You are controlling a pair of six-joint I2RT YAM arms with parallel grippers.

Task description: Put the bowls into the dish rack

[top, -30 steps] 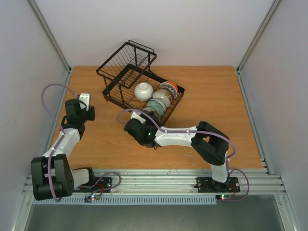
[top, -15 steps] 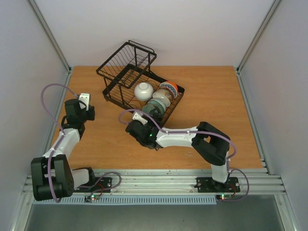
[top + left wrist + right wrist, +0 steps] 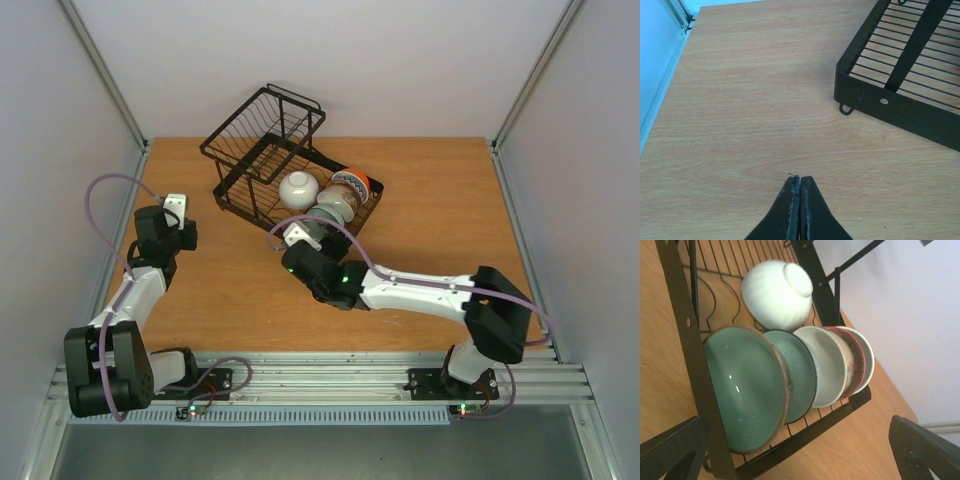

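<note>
Held right fingers (image 3: 670, 450) spread wide at 7 o'clock of the bowls (image 3: 747, 387) in the dish rack (image 3: 910, 117), left fingers (image 3: 792, 210) pressed together.

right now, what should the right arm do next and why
Probably draw the right gripper straight back from the rack. Its fingers are open and empty, and every bowl in view, the near green bowl included, already sits in it.
</note>
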